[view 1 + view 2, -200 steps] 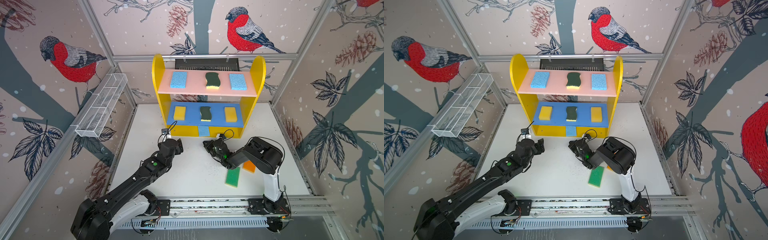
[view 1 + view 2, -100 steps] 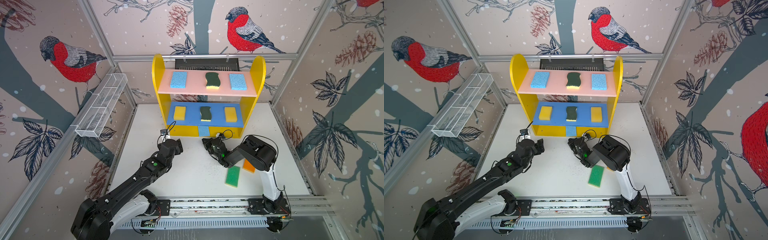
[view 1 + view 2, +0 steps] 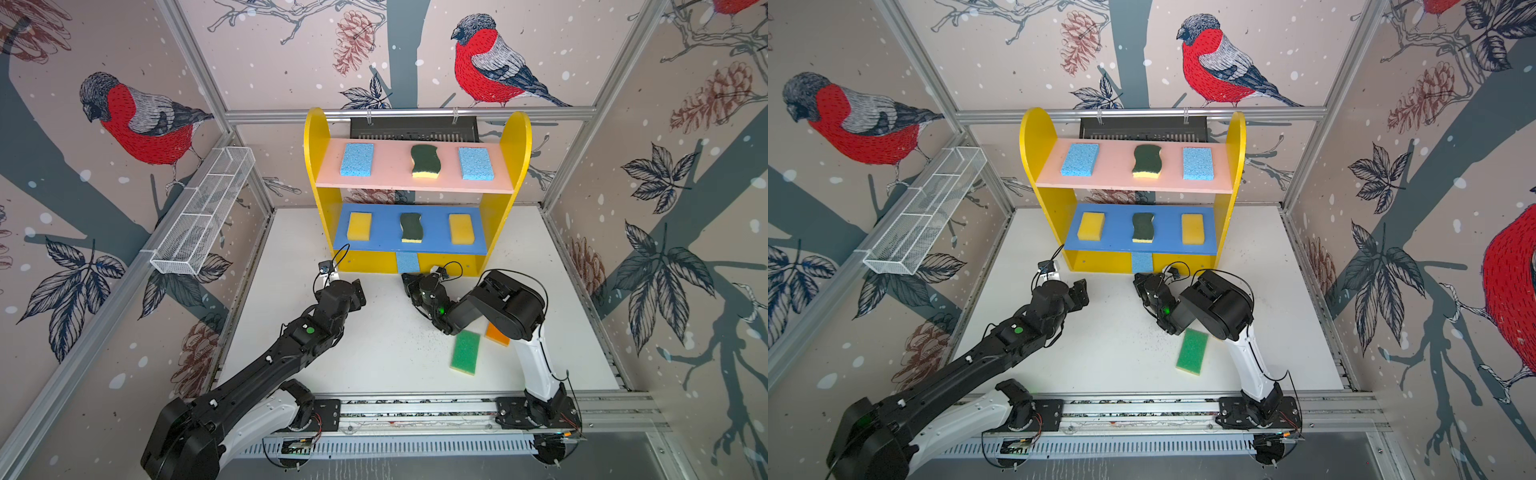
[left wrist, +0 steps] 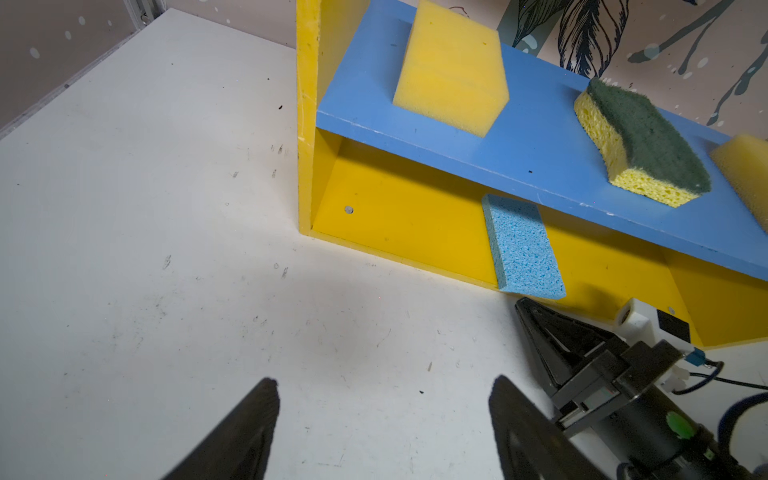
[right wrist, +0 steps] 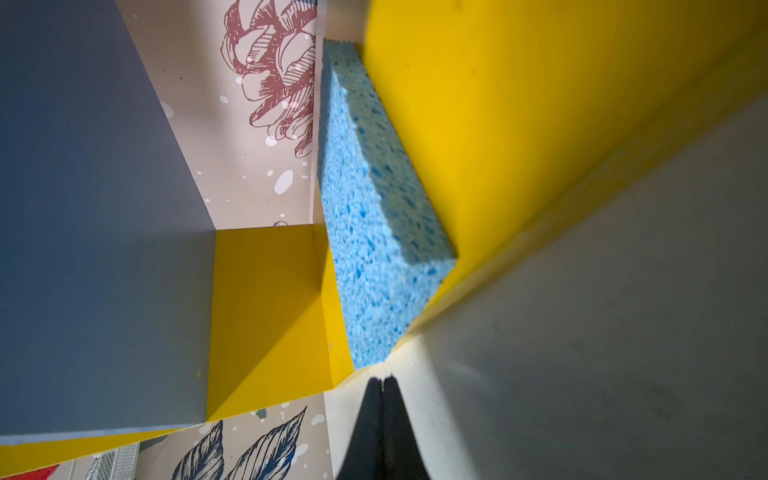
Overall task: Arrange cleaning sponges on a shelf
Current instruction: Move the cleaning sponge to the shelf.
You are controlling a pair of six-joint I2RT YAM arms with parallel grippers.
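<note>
White bench [image 3: 395,365] speckled with dark crumbs, inside a booth of bullfinch wallpaper. At the back centre in both top views, the shelf [image 3: 516,141] with yellow sides.

On its pink top board [image 3: 390,176]: light blue sponge [image 3: 356,160] at left, dark-green wavy sponge [image 3: 424,161] in the middle, second light blue sponge [image 3: 476,163] at right. On the blue middle board [image 3: 384,243]: yellow sponge [image 3: 359,226] at left, second dark-green wavy sponge [image 3: 411,227] in the middle, second yellow sponge [image 3: 461,229] at right. On the yellow bottom level, a third light blue sponge [image 3: 407,262] lying flat at the centre, near end at the front lip.

Toward the lower right of the bench, green sponge [image 3: 465,352], and near it an orange sponge [image 3: 496,334], mostly hidden under the right arm.

Right tool [image 5: 383,380] pinched fully together and empty, tips right at the near end of the third light blue sponge, perhaps touching, too close to tell. Left tool [image 4: 382,386] moderately parted, holding nothing, over bare bench left of centre, pointed toward the shelf's bottom level.

White wire basket [image 3: 199,220] on the wall at the upper left of the frame.
</note>
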